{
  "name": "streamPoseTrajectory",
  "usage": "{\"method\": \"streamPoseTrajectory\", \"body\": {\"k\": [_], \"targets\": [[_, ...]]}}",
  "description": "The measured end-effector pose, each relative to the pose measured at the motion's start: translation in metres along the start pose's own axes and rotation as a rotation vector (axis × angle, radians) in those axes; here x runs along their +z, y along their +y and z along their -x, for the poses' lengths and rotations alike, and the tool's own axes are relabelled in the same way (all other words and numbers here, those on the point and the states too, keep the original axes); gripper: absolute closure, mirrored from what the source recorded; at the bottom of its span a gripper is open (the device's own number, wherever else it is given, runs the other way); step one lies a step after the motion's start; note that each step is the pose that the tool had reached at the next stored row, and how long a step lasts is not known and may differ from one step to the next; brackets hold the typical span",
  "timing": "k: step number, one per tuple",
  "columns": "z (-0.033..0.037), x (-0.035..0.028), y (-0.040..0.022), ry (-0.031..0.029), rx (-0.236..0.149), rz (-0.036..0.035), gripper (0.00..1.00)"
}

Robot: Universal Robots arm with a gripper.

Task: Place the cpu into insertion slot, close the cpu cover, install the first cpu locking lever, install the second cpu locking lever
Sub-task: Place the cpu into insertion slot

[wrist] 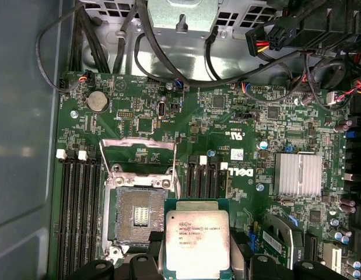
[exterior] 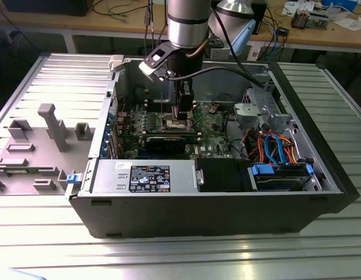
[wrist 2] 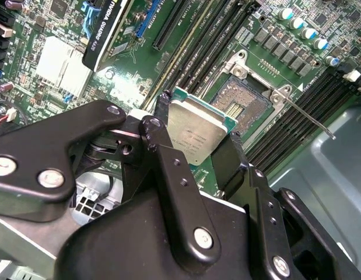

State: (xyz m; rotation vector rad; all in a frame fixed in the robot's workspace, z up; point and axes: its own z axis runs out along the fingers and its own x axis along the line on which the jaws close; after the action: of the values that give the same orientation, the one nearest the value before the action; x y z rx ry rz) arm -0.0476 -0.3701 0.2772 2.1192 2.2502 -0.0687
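The cpu (wrist 2: 195, 131) is a flat square chip with a silvery top, and my gripper (wrist 2: 195, 140) is shut on it by two opposite edges. It hangs above the green motherboard, just beside the insertion slot (wrist 2: 247, 102) rather than over it. In the first wrist view the cpu (wrist: 196, 239) sits alongside the bare, pale-centred insertion slot (wrist: 136, 213). The cpu cover (wrist: 139, 175) stands swung open at the slot's far side. A thin locking lever (wrist 2: 311, 119) sticks out, unlatched. In the exterior view my gripper (exterior: 183, 116) reaches down inside the open computer case.
Black memory slots (wrist: 78, 204) flank the socket on both sides. A long black graphics card (exterior: 168, 142) lies close by, with a finned heat sink (wrist: 297, 174) beyond it. The grey drive cage (exterior: 259, 114), coloured cables (exterior: 273, 146) and power supply (exterior: 145, 175) crowd the case.
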Motion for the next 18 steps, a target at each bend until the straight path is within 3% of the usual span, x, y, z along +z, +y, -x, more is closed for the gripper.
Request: {"method": "streamPoseTrajectory", "body": {"k": [18], "targets": [[-0.0003,0.0047,-0.0001,0.0,0.0,-0.0001,0.46]]}}
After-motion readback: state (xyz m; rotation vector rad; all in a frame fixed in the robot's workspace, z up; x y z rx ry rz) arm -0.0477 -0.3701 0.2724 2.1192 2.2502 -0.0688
